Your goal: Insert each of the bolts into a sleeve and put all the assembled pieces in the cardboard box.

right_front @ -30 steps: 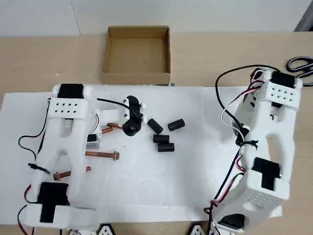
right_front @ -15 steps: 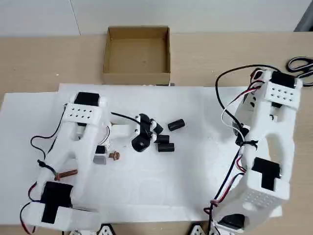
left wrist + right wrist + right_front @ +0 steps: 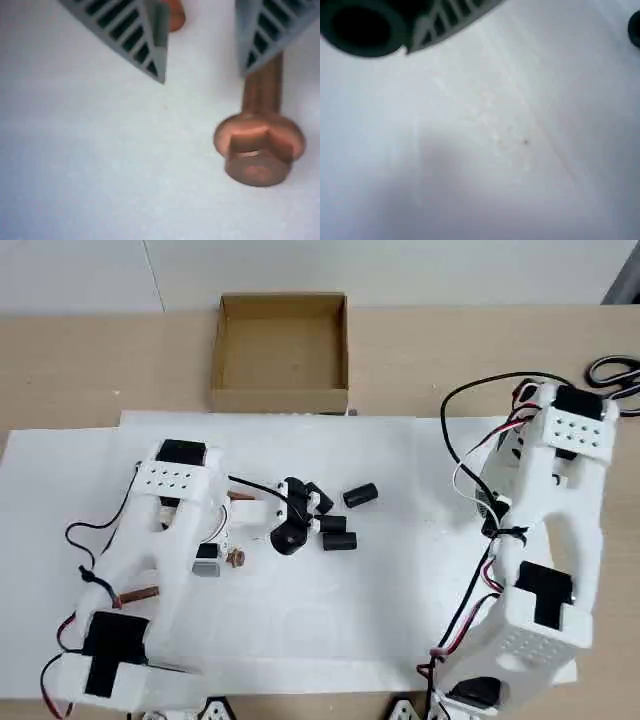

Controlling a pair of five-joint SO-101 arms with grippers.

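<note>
My left gripper (image 3: 212,558) (image 3: 200,55) hangs open, low over the white sheet. A copper bolt (image 3: 257,150) (image 3: 236,558) lies there, its shaft running under one finger (image 3: 265,30) and its hex head clear of the tips. Another bolt (image 3: 135,595) lies by the left arm's base, and a third (image 3: 240,497) shows behind the wrist. Four black sleeves (image 3: 360,495) (image 3: 333,524) (image 3: 340,541) lie mid-sheet. The cardboard box (image 3: 280,395) stands open at the back. My right gripper (image 3: 490,508) is at the right, with a black sleeve (image 3: 362,25) held against its finger (image 3: 450,17).
The white sheet (image 3: 400,620) covers most of the wooden table. Cables (image 3: 470,440) loop beside the right arm, and a pair of scissors lies at the far right edge. Another sleeve (image 3: 635,27) shows at the edge of the right wrist view.
My left arm swung right and toward the front, bringing its open gripper down over the bolt, whose shaft is now covered. The right arm has not moved.
</note>
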